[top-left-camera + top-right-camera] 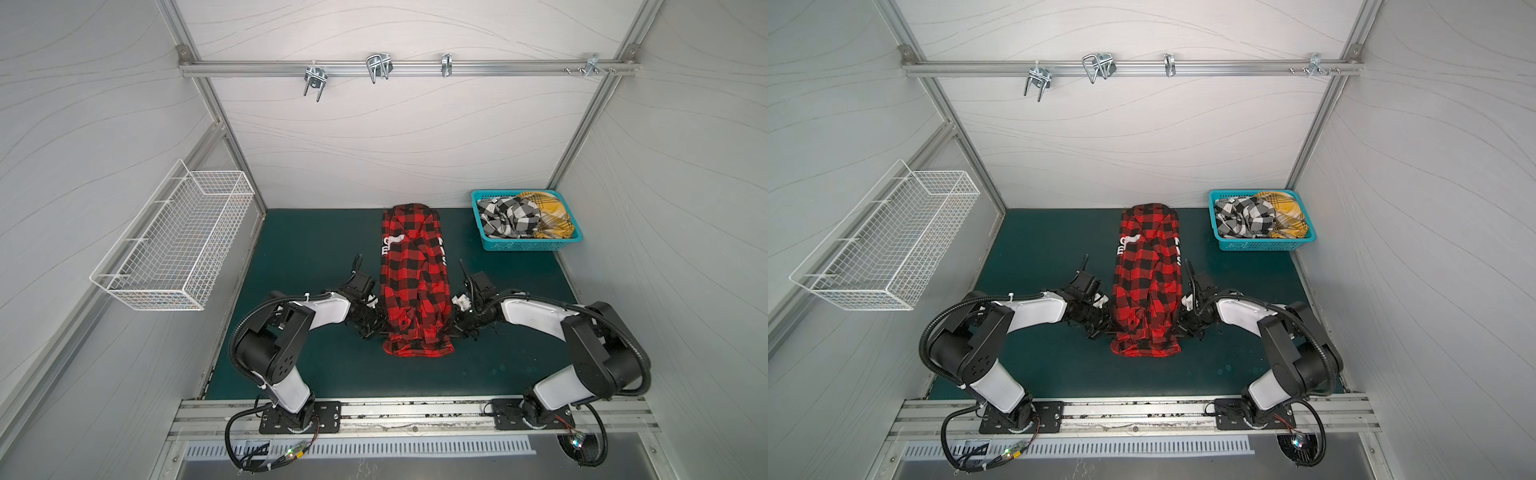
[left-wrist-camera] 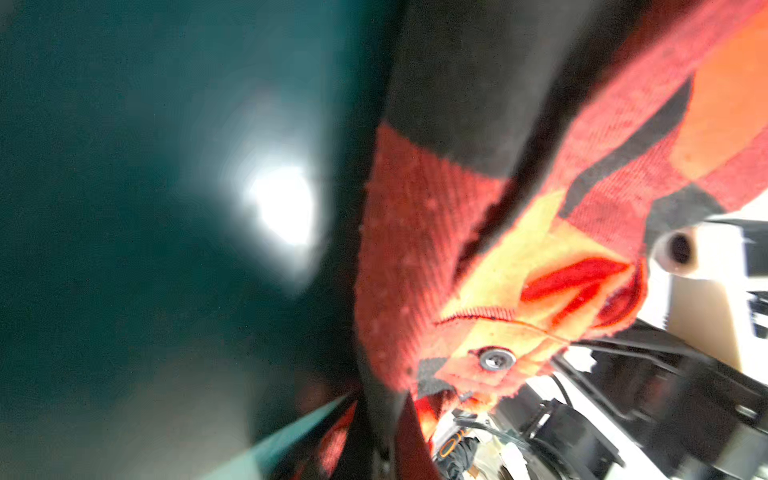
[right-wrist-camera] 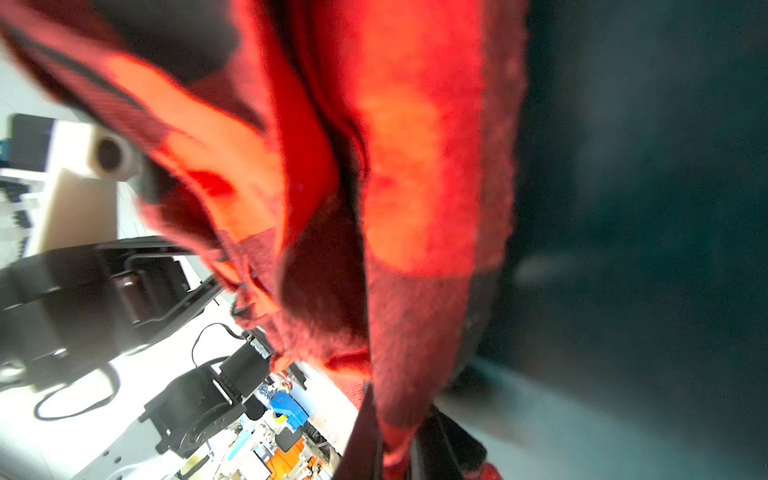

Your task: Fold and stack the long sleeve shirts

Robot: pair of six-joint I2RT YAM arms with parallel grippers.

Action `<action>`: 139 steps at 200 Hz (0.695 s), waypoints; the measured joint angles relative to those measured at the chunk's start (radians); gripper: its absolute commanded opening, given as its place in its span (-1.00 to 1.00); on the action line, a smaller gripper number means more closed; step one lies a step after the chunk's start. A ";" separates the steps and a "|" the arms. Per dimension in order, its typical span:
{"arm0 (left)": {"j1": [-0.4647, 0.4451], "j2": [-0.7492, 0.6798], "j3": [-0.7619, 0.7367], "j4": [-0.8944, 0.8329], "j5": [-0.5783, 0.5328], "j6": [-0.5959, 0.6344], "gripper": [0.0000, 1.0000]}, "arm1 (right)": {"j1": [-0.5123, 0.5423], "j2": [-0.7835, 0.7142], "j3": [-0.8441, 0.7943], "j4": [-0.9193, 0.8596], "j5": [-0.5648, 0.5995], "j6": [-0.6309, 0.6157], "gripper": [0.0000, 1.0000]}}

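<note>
Red-and-black plaid shirt (image 1: 415,286) lay in a long folded strip at the middle of the table (image 1: 299,249). It looked soft, light and floppy, and best gripped at its near side edges. There the left gripper (image 1: 377,328) and right gripper (image 1: 454,326) were each closed, pinching cloth.

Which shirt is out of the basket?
The red plaid shirt, on the mat; the black-and-white shirt and the yellow shirt are in the basket.
</note>
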 measured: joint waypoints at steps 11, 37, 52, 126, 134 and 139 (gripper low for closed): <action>-0.003 -0.027 -0.020 -0.024 -0.006 0.002 -1.00 | 0.010 -0.035 0.000 -0.014 0.000 0.008 -0.91; -0.021 -0.089 -0.073 -0.052 -0.011 -0.003 -1.00 | 0.050 -0.109 -0.007 -0.037 0.000 0.032 -0.89; -0.036 -0.121 -0.103 -0.055 -0.011 -0.011 -1.00 | 0.071 -0.146 -0.029 -0.040 0.003 0.047 -0.87; -0.126 -0.282 -0.181 -0.138 -0.045 -0.060 -0.01 | 0.097 -0.085 -0.103 -0.024 0.032 0.091 -0.87; -0.133 -0.329 -0.204 -0.174 -0.057 -0.067 0.05 | 0.102 -0.079 -0.103 -0.018 0.035 0.096 -0.87; -0.138 -0.354 -0.216 -0.191 -0.059 -0.074 0.07 | 0.105 -0.075 -0.103 -0.014 0.036 0.098 -0.87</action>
